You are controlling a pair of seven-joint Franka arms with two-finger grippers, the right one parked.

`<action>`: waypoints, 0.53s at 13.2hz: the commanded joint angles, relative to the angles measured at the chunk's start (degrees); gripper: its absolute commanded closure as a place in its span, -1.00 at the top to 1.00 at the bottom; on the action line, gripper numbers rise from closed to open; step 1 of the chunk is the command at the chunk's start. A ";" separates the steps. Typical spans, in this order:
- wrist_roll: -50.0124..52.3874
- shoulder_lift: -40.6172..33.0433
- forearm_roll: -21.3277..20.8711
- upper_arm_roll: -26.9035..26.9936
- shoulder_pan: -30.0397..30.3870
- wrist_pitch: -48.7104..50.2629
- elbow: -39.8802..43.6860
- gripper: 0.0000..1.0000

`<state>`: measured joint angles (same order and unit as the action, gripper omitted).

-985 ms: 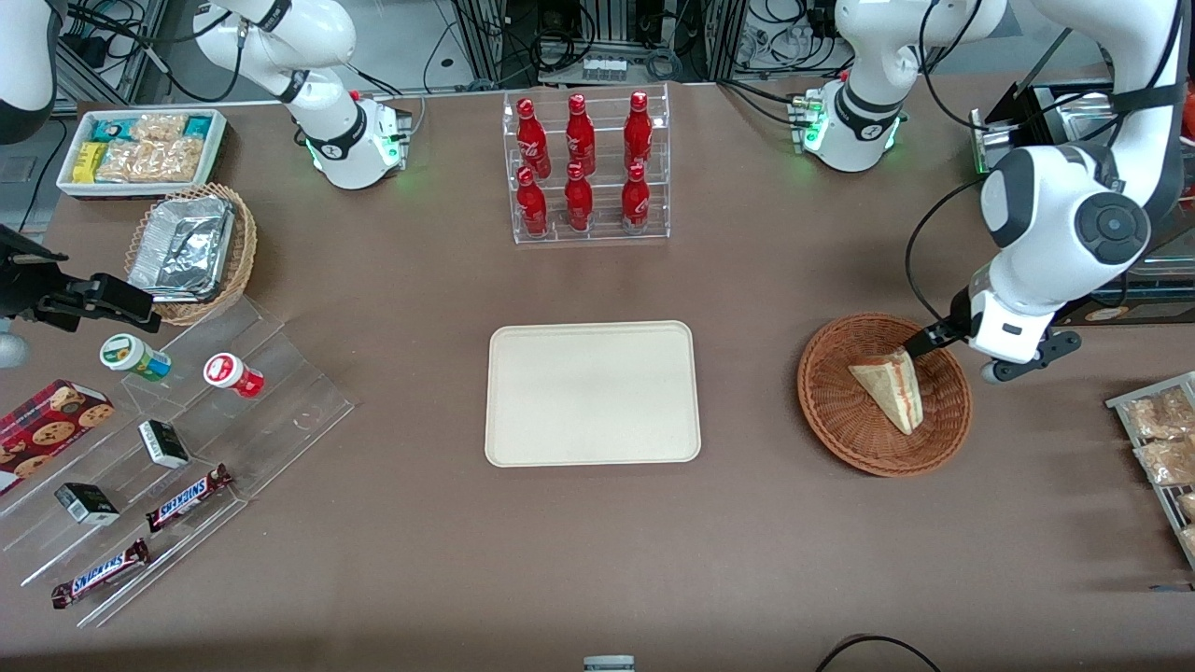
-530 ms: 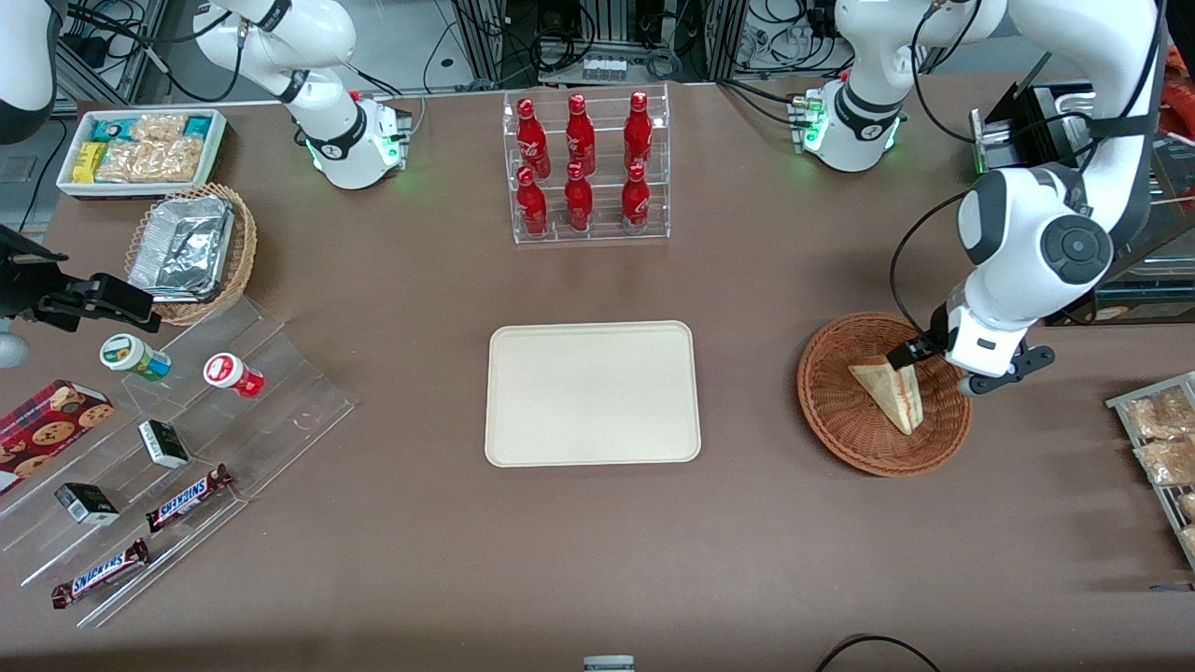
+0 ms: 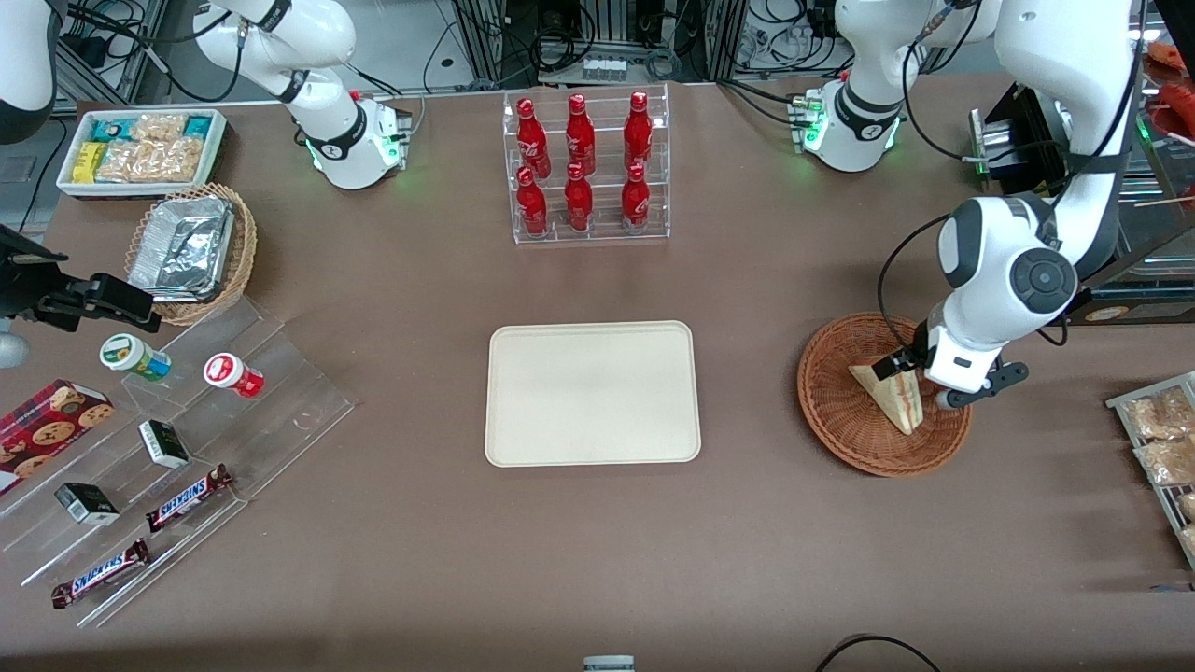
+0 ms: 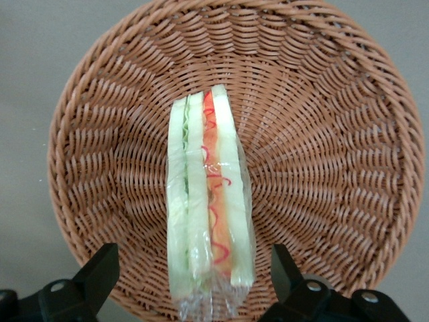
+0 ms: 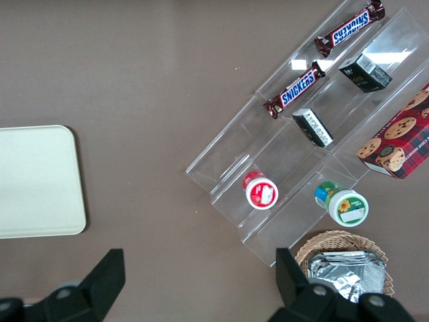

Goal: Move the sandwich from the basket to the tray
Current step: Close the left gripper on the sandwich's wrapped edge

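The sandwich [image 3: 893, 396], a pale wedge with red and green filling stripes, lies wrapped in clear film in the round reddish-brown wicker basket [image 3: 840, 411], toward the working arm's end of the table. My left gripper [image 3: 920, 381] is low over the basket, open. Its two black fingers stand one on each side of the sandwich's wide end without touching it. The left wrist view shows the sandwich [image 4: 209, 215] between the fingers [image 4: 100, 270], on the basket weave [image 4: 94, 141]. The cream-white tray [image 3: 592, 392] lies flat at the table's middle, with nothing on it.
A clear rack of red bottles [image 3: 586, 168] stands farther from the camera than the tray. A stepped acrylic stand with snacks [image 3: 177, 439], a tan basket of foil trays [image 3: 191, 247] and a white snack bin [image 3: 140, 149] lie toward the parked arm's end. A rack of packets [image 3: 1162, 439] is beside the basket.
My left gripper has come down and moved over the basket, from its rim to a position astride the sandwich's wide end. The sandwich has not moved.
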<state>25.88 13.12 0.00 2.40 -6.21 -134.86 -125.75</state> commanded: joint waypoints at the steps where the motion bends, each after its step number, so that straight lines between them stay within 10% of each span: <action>1: 1.01 2.08 -0.61 0.23 -0.65 -2.16 0.33 0.97; 5: 1.45 2.53 -0.61 0.23 -0.65 -1.55 0.06 -1.00; 7: 1.28 2.53 -0.61 0.23 -0.82 -0.50 0.50 -1.00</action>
<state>25.91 15.75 0.00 2.39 -6.27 -136.34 -125.72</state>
